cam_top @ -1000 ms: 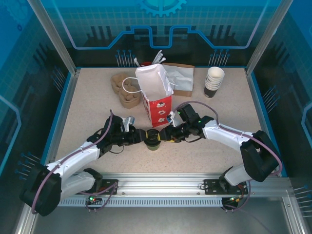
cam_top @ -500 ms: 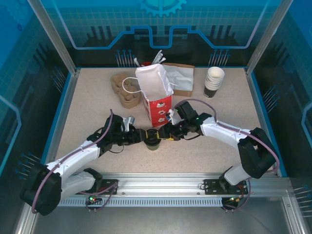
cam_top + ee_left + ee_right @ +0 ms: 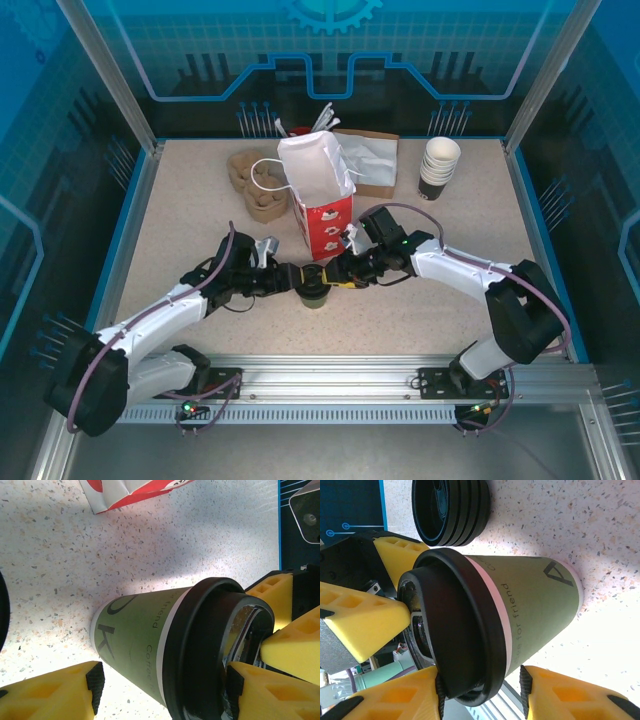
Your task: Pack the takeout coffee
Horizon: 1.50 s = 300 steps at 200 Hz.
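The takeout coffee (image 3: 313, 288) stands upright and lidded on the tabletop (image 3: 180, 210), low in the middle of the top view. It is just below the open red-and-white paper bag (image 3: 322, 200) and apart from it. The left gripper (image 3: 291, 281) reaches in from the left of the frame and the right gripper (image 3: 339, 279) from the right, with the cup between them. I judge the step in hand to be fitting the lid onto the cup; bagging is not yet begun.

In the left wrist view that gripper's fingers (image 3: 50, 695) are spread wide. Bright tabletop shows between the lower-left one and the cup wall, so it reads as unclamped. In the right wrist view the fingers (image 3: 570, 700) are parted either side of the black lid rim, close against it; whether they press it I cannot tell.

The next move calls for one firm hold below the lid, the other gripper backing clear, then a lift over the bag's rim.
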{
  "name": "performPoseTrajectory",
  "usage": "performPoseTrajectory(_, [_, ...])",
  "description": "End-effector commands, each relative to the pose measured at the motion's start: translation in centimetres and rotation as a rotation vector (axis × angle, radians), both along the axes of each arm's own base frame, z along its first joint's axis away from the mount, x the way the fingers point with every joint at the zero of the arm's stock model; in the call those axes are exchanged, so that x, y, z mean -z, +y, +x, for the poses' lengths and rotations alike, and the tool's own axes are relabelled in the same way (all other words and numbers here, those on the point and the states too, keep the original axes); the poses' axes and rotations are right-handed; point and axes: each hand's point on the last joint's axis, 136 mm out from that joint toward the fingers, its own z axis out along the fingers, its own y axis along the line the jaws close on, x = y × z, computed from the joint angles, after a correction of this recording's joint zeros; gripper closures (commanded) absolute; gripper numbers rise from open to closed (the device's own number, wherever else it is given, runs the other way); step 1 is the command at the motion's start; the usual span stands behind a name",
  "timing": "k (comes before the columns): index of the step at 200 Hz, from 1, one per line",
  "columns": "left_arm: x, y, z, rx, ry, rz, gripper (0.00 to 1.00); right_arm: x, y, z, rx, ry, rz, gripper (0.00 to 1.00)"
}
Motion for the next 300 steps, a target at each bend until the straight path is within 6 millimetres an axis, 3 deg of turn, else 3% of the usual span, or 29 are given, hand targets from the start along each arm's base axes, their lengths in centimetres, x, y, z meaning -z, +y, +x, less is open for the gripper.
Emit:
performPoseTrajectory(1, [3.8,2.1,-2.1,-0.017,0.109,0.117,0.34,4.1,-2.3,-0.3,0.057,0.081,-0.145,0.55])
performPoseTrajectory(92, [-0.3,1.0,-0.8,0.002,0.015,0.051,0.30,1.0,0.0,0.6,0.022,0.031,-0.086,0.48])
performPoseTrajectory(201, [-4.7,0.5,0.5,0.010,-0.069,0.039,0.26,-1.7,0.9,0.9,-0.005,0.002,-0.044,0.42])
performPoseTrajectory(254, [-8.9,2.1,1.7,-0.063,-0.168,0.095,0.25,-5.0,0.1,1.1,-0.012,-0.088,-0.051,0.41])
performPoseTrajectory(300, [-11.9,6.1,4.6,-0.247,-0.234,0.166,0.23,-8.7,-1.9,2.0,0.022,-0.183,-0.022,0.43])
